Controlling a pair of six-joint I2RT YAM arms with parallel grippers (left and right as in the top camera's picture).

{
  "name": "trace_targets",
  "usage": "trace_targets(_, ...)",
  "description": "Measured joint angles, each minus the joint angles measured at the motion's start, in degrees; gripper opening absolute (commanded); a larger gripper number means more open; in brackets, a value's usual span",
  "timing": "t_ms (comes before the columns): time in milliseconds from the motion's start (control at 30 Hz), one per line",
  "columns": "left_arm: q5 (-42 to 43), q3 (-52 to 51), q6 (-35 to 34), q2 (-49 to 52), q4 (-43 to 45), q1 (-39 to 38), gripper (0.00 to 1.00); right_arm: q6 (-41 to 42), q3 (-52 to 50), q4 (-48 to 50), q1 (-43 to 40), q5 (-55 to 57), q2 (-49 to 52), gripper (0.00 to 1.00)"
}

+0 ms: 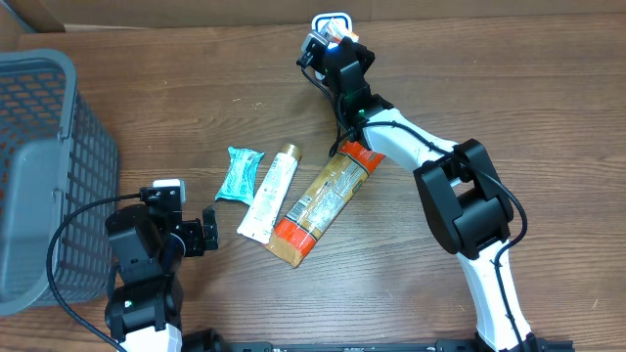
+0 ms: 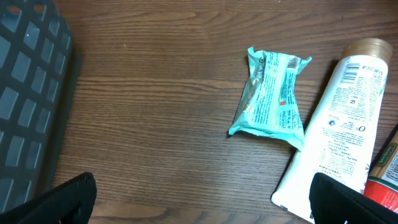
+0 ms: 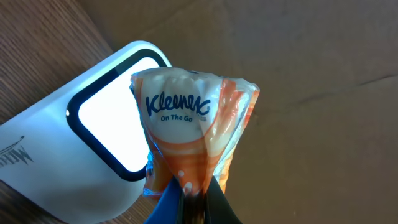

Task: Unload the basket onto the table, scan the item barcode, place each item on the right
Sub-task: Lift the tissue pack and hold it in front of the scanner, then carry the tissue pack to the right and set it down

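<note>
An orange and white Kleenex tissue pack, the item, is pinched at its lower end by my right gripper, which is shut on it. The pack is held upright right in front of the white scanner, partly covering its lit window. No barcode shows on the side facing me. From overhead, the right gripper is at the table's far edge by the scanner. My left gripper is raised near the front left, open and holding nothing.
A teal snack packet, a white tube with a gold cap and an orange and gold pouch lie mid-table. A grey basket stands at the left. Brown cardboard lines the back.
</note>
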Motion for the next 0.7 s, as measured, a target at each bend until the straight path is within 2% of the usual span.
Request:
trace_targets(367, 0.0, 0.0, 0.0, 0.0, 0.0, 0.0, 1.00, 1.5, 0.0, -2.0, 0.5, 2.6, -0.2, 0.03)
trace_targets(567, 0.0, 0.0, 0.0, 0.0, 0.0, 0.0, 1.00, 9.2, 0.0, -17.0, 1.1, -0.2, -4.7, 0.03)
trace_targets(700, 0.0, 0.0, 0.0, 0.0, 0.0, 0.0, 1.00, 19.3, 0.0, -29.0, 0.9, -6.3, -13.3, 0.03)
